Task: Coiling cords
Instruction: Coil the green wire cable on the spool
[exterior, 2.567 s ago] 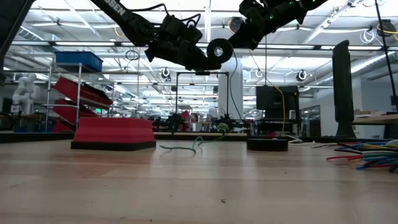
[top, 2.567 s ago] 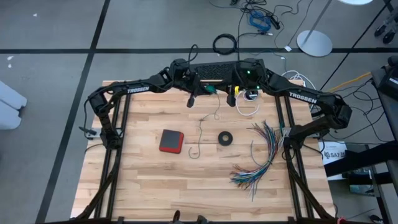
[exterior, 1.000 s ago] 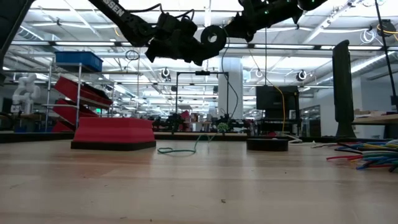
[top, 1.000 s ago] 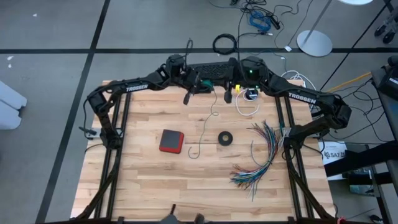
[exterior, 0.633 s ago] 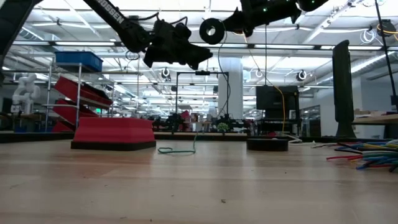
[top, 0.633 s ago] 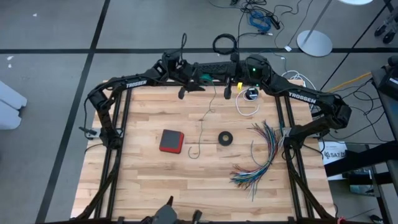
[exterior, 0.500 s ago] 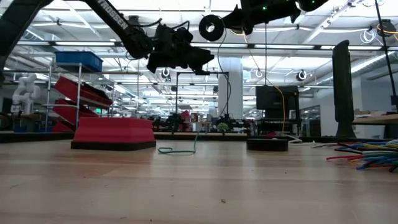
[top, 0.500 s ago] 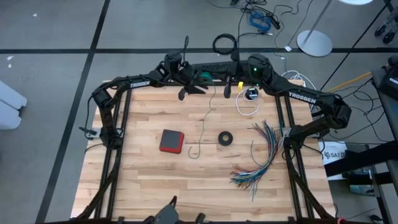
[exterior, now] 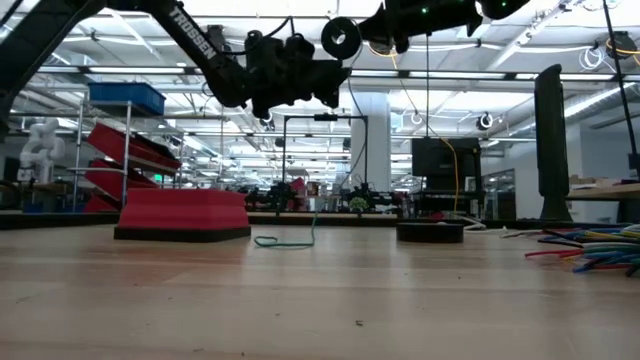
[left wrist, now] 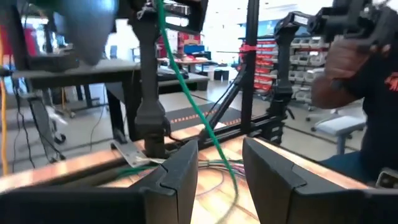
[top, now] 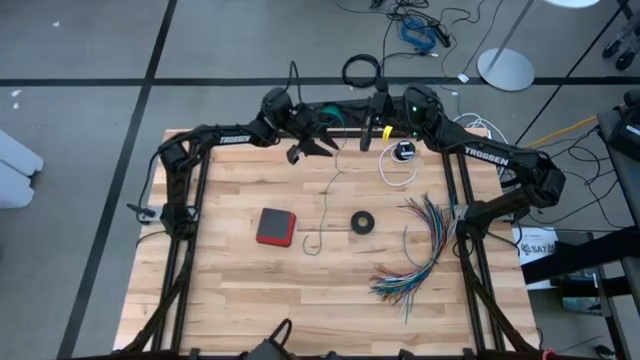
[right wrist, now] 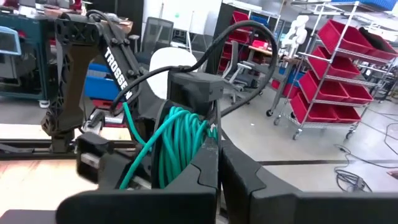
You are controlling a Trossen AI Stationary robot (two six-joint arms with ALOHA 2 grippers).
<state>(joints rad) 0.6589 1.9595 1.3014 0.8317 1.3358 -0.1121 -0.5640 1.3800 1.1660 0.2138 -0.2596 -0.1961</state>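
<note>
The high camera is looking straight down on the whole table [top: 330, 290]. The low one is facing level across it. Both wrist cameras are peering close past their fingers, sharing the teal-green cord [left wrist: 186, 87].

Two cords, teal-green [top: 322, 205] and white [top: 398, 176], one red block [top: 275, 227], one black ring [top: 363, 222], one wire bundle [top: 418, 252]

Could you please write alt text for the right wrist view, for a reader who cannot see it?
Seen past the shut right pincer, several loops of teal-green cord are wound close in front of it, with one strand running off towards the left arm. Behind them is a workshop with a rack of red bins.
</note>
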